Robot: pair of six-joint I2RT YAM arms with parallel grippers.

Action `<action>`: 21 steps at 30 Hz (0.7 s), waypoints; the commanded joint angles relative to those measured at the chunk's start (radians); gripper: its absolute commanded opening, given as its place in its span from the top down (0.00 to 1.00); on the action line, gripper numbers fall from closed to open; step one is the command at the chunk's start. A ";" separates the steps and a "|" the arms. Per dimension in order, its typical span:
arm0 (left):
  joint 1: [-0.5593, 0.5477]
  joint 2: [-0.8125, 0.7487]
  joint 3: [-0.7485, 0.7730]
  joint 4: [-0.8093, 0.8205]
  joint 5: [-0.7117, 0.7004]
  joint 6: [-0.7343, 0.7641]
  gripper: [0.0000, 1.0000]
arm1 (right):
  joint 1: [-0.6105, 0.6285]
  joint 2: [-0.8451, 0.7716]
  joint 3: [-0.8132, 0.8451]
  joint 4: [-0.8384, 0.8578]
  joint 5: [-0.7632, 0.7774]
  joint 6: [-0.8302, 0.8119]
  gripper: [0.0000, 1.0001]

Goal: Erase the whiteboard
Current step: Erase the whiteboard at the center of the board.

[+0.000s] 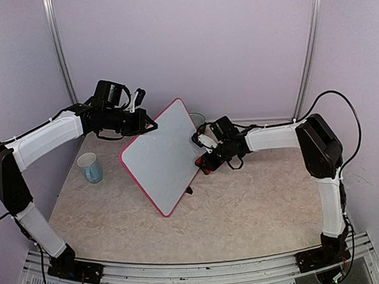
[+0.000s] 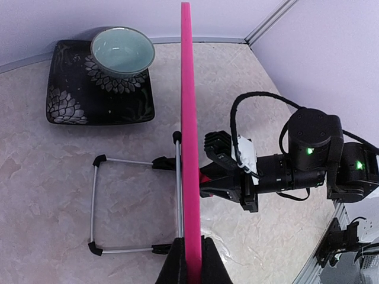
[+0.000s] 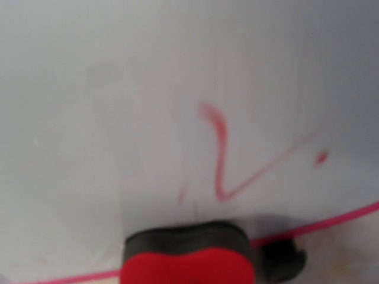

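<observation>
The whiteboard point(image 1: 163, 157), white with a pink-red frame, stands tilted in the middle of the table. My left gripper point(image 1: 145, 124) is shut on its upper left edge. In the left wrist view the frame point(image 2: 189, 118) shows edge-on between my fingers point(image 2: 175, 266). My right gripper point(image 1: 205, 159) is shut on a red eraser point(image 1: 205, 165) and holds it at the board's lower right edge. In the right wrist view the eraser point(image 3: 186, 263), its black felt forward, sits low on the white surface point(image 3: 89, 118). Faint red marks point(image 3: 220, 160) lie just above it.
A light blue mug point(image 1: 90, 167) stands left of the board. Behind the board are its wire stand point(image 2: 135, 204) and a black patterned plate point(image 2: 71, 100) holding a pale bowl point(image 2: 122, 50). A black foot point(image 3: 283, 260) shows at the board's lower frame.
</observation>
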 commanded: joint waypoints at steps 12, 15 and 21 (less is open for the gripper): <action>-0.020 0.008 -0.037 -0.022 0.059 0.032 1.00 | -0.005 0.027 0.170 -0.020 0.008 -0.010 1.00; -0.019 0.004 -0.036 -0.023 0.060 0.034 1.00 | -0.007 0.017 0.101 0.008 0.005 -0.005 1.00; -0.017 -0.003 -0.037 -0.023 0.060 0.033 1.00 | -0.012 -0.005 0.001 0.053 -0.003 0.000 1.00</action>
